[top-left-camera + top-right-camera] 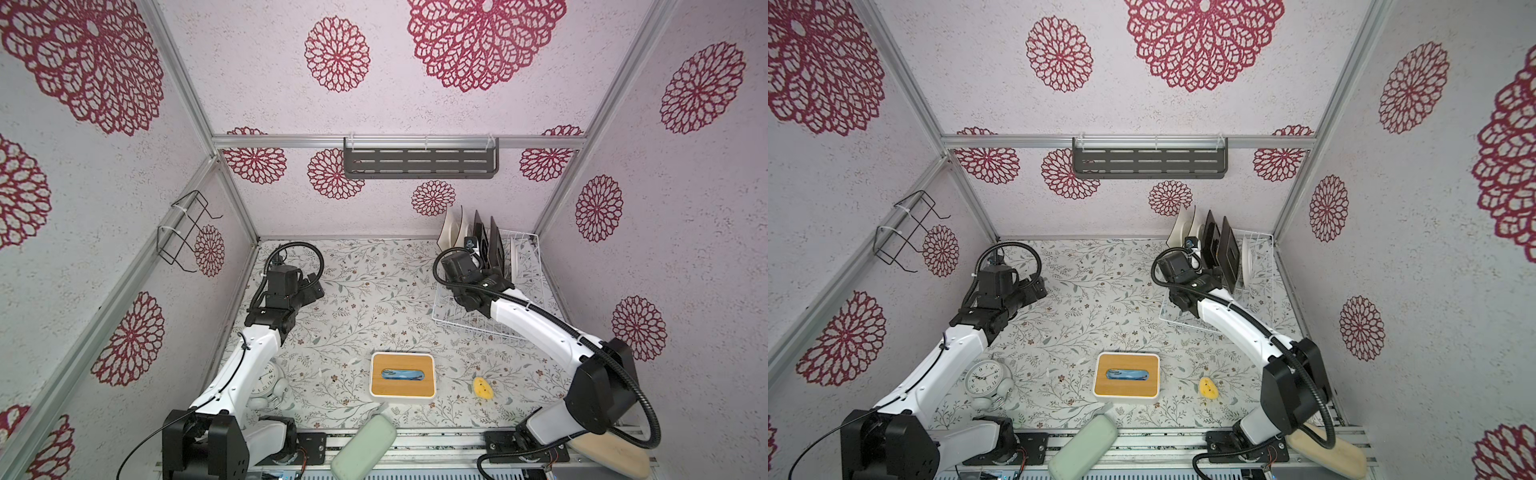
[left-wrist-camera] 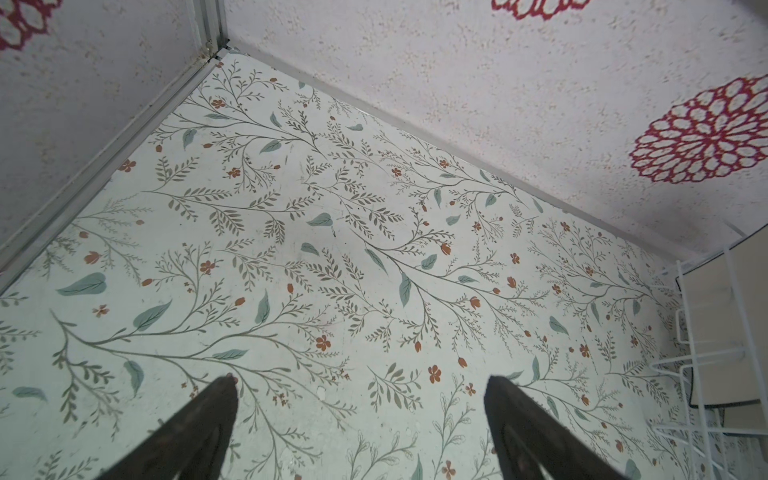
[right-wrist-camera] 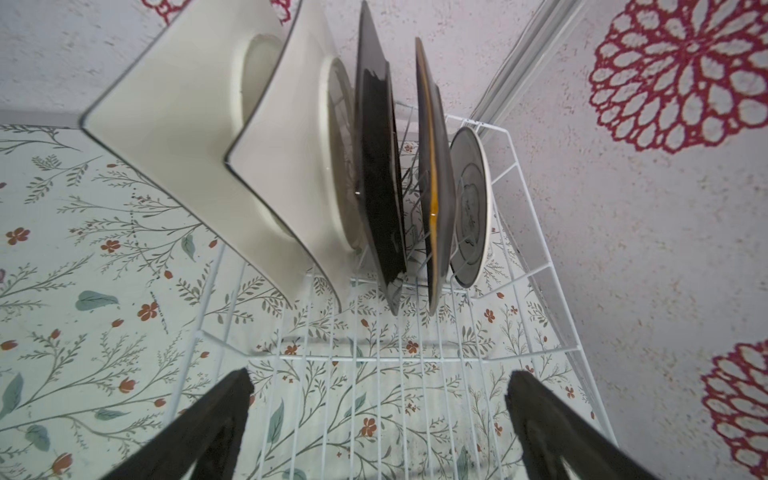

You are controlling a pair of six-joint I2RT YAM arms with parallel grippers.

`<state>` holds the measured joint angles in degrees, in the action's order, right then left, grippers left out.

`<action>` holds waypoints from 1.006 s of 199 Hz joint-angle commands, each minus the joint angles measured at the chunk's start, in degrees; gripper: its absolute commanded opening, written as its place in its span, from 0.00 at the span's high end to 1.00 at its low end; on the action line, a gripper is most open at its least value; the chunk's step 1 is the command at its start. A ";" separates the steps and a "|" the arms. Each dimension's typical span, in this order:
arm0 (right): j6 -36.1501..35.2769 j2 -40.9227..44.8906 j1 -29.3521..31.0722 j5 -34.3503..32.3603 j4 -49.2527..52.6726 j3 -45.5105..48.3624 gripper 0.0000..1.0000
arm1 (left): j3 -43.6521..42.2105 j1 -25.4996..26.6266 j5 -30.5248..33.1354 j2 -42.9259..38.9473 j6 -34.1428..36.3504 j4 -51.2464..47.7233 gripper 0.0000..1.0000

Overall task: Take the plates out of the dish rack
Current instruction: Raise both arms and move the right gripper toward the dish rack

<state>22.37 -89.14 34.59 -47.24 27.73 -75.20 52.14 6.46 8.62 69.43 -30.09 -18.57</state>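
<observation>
Each arm pairs glossy white link shells with boxy matte-black joint housings. On the left arm (image 1: 249,361) a thin black cable (image 1: 232,376) runs along the white shell, cinched by a black tie. The right arm (image 1: 536,328) carries a thick ribbed black conduit (image 1: 643,392), held by a white tie. Black screwed base plates (image 1: 309,446) anchor both. The fingers (image 2: 199,432) are black, tapering wedges.

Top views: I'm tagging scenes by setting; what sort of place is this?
Likely a mock-kitchen robot test booth: wallpapered panels on an aluminium frame, a dish rack holding plates.
</observation>
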 commanded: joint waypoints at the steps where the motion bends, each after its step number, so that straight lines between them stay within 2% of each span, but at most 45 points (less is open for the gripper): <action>1: 5.09 -2.53 0.72 -4.01 7.78 -6.40 0.01 | 3.10 0.85 -0.87 -0.34 1.48 -4.22 0.03; 79: 12.39 -9.40 3.34 -2.17 7.81 -16.44 0.01 | 4.29 0.95 -2.25 -0.52 1.17 -4.71 0.03; 99: 12.28 -11.00 3.38 -3.09 7.08 -18.31 0.01 | 4.29 0.97 -3.54 -0.85 0.38 -4.81 0.03; 137: 10.80 -15.99 3.46 -8.86 9.28 -24.46 0.14 | 3.39 1.41 -5.79 -2.00 -2.41 -3.42 0.03; 200: 2.77 -27.34 3.27 -15.46 15.17 -40.73 0.27 | 3.20 2.70 -6.51 -2.19 -2.88 -3.40 0.03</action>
<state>28.86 -114.72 37.93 -57.41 38.65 -109.65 55.24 8.29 3.03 68.05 -32.64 -22.90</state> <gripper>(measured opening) 0.741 0.974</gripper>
